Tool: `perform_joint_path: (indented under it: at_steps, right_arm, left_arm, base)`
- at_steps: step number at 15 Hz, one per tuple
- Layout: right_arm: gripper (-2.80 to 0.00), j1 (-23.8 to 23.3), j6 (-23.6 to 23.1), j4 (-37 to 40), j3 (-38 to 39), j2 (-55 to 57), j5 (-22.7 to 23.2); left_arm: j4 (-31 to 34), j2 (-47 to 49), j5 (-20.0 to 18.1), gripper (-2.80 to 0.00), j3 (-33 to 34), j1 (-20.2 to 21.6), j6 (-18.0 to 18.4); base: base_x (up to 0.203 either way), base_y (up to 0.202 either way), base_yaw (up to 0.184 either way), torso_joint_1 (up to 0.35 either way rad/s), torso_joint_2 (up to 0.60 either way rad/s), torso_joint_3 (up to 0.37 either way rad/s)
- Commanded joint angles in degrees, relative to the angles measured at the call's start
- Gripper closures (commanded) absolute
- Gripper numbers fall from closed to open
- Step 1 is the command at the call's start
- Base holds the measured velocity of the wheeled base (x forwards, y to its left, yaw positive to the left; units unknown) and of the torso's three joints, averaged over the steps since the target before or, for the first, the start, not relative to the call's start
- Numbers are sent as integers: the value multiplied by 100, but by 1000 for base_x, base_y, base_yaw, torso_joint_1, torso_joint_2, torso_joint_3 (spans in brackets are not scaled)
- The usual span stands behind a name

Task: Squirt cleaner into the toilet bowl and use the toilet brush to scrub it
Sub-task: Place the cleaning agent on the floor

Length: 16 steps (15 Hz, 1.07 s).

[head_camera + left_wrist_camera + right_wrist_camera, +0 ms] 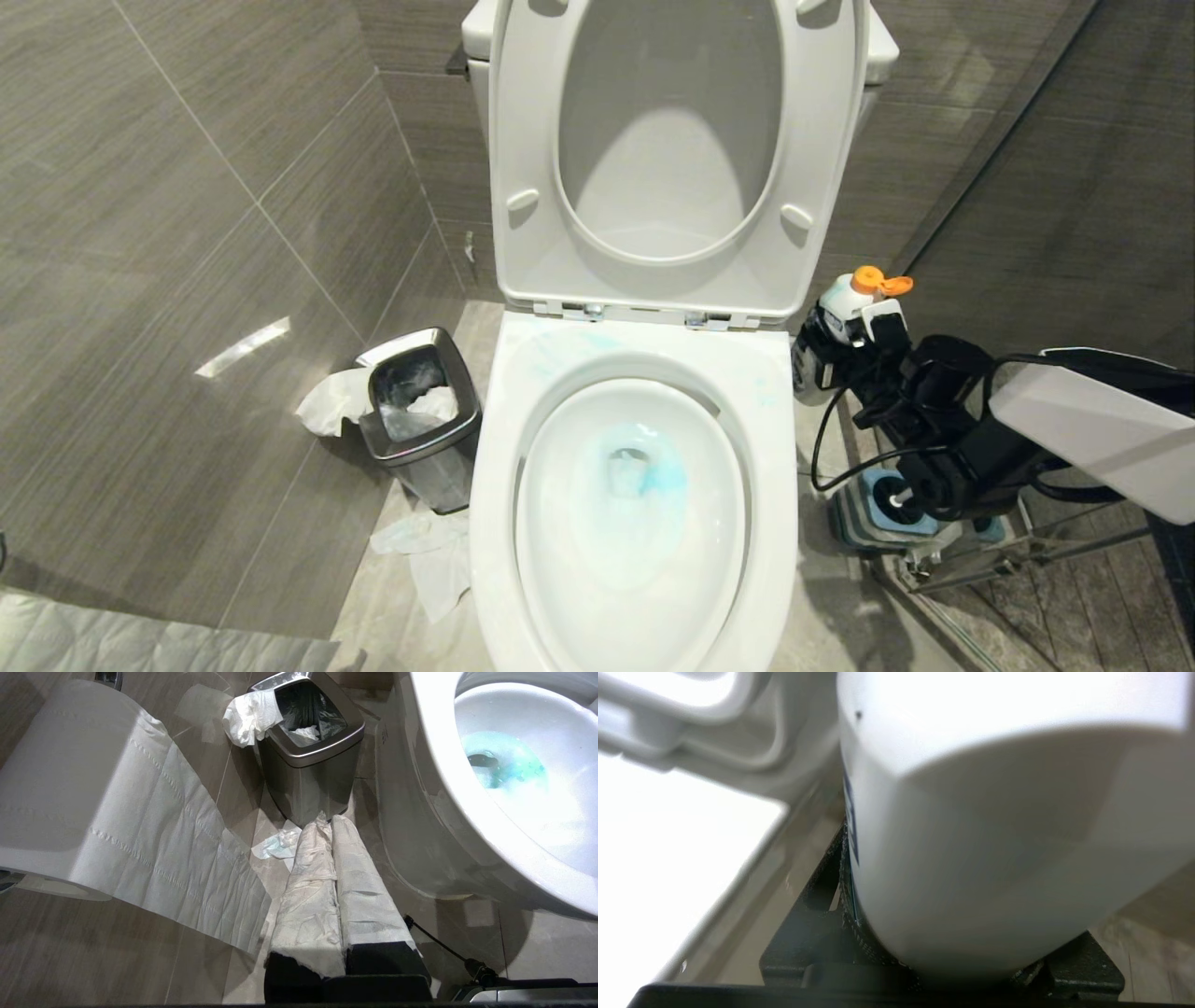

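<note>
Right gripper (854, 350) fingers grasping cleaner bottle (845, 313) beside toilet bowl (635, 523); left gripper (329, 826) fingers clenched.

A: What does the right arm (1083, 425) look like?
B: A pale grey, flat-sided shell on the forearm; black wrist and black gripper housing ahead of it; a thin black cable (822, 448) looping beneath.
A: And the left gripper (327, 826)?
B: Two long fingers (364, 882) wrapped in white, grubby padding; black blocks at their base; a black cable beside them.
</note>
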Motion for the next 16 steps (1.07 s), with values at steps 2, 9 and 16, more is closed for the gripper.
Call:
perform_joint_path:
  at_steps: [2, 9, 16]
  right_arm:
    - [0, 91, -63, 19, -890, 679, -241]
    - [0, 256, -58, 359, -1758, 1265, -604]
    - [0, 360, 515, 805, -1930, 1288, -701]
  left_arm:
    - [-1, 0, 5, 0, 9, 1, -2]
    - [7, 0, -2, 0, 0, 1, -2]
    - [8, 0, -4, 0, 0, 1, -2]
  base:
    - [0, 0, 0, 2, 4, -31]
    - [0, 0, 0, 4, 3, -172]
    - [0, 0, 0, 2, 0, -199]
